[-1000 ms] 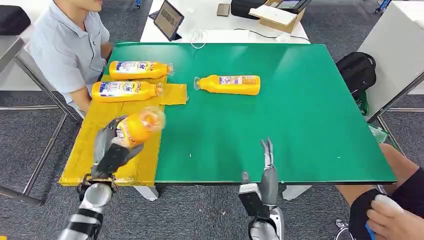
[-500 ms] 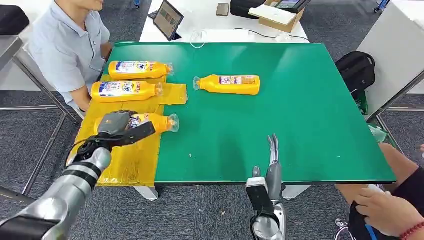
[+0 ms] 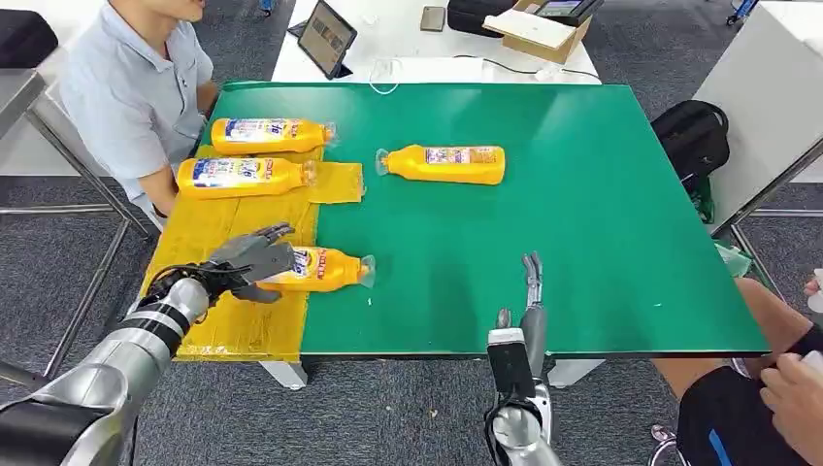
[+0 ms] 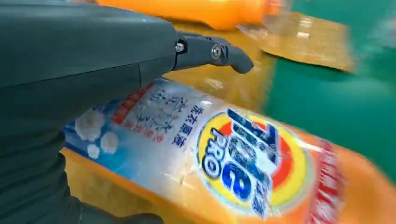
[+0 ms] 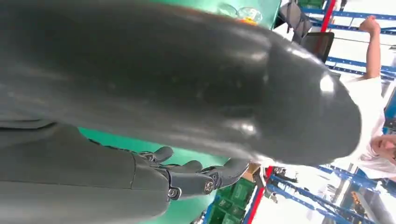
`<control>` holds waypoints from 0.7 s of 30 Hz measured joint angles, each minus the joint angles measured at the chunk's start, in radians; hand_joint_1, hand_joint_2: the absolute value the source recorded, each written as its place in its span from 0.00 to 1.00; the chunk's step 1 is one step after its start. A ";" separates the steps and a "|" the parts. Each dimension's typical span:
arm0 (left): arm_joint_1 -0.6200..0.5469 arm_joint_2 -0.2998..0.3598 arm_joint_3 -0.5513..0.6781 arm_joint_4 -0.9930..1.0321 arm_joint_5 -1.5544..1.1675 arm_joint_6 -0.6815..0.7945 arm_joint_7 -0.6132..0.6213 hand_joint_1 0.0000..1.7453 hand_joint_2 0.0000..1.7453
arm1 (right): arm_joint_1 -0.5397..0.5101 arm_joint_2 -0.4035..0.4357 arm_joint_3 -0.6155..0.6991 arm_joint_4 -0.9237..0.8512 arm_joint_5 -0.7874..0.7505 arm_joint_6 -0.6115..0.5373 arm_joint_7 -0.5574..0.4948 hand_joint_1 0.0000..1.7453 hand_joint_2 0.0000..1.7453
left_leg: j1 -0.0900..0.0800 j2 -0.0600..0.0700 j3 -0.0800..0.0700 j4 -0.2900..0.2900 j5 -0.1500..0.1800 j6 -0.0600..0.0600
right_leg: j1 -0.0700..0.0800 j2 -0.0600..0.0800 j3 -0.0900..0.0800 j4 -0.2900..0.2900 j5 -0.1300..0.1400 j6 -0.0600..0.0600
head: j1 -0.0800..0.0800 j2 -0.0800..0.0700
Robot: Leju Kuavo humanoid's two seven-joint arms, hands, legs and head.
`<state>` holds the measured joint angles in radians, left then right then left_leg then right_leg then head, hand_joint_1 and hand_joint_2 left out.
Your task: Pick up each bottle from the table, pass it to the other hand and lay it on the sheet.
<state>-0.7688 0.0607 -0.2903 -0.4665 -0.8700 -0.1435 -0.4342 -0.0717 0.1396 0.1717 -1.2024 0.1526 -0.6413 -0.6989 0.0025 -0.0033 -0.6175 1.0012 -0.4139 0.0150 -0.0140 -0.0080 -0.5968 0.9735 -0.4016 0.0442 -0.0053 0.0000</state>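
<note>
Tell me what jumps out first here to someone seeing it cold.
The green table with bright orange bottles lying on it. Two bottles lie on the yellow sheet at the far left, a lone bottle lies out on the green, and the left hand moves open just above the near bottle, which straddles the sheet's edge. The right hand hangs open at the near table edge.
</note>
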 measured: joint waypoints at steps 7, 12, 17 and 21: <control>0.001 -0.003 0.000 -0.023 0.055 -0.036 -0.041 0.00 1.00 | -0.021 0.000 0.017 0.011 -0.008 -0.004 0.000 0.00 0.00 | 0.000 0.000 0.000 0.000 0.000 0.000 | 0.000 0.000 0.000 0.000 0.000 0.000 | 0.000 0.000; 0.048 -0.016 0.007 -0.113 0.172 0.058 -0.067 0.00 1.00 | -0.021 -0.001 0.021 0.014 0.006 -0.029 0.000 0.00 1.00 | 0.000 0.000 0.000 0.000 0.000 0.000 | 0.000 0.000 0.000 0.000 0.000 0.000 | 0.000 0.000; 0.210 -0.089 0.059 -0.448 0.532 0.285 -0.112 0.00 1.00 | -0.027 -0.011 0.023 0.015 0.245 -0.051 0.000 0.00 1.00 | -0.001 0.000 -0.001 0.000 -0.001 0.000 | -0.001 0.000 -0.001 -0.001 0.000 0.000 | -0.001 0.000; 0.313 -0.139 0.092 -0.711 0.772 0.325 -0.123 0.00 1.00 | -0.092 -0.040 -0.005 0.060 0.470 -0.052 0.060 0.00 1.00 | -0.001 0.000 -0.001 0.000 -0.001 0.001 | -0.001 0.000 -0.001 -0.001 0.000 0.000 | 0.000 0.000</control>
<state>-0.4558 -0.0786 -0.1987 -1.1771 -0.0979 0.1820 -0.5574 -0.1635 0.0991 0.1671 -1.1425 0.6224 -0.6928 -0.6385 0.0011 -0.0029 -0.6188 1.0013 -0.4149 0.0158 -0.0155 -0.0078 -0.5975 0.9724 -0.4016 0.0444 -0.0057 0.0000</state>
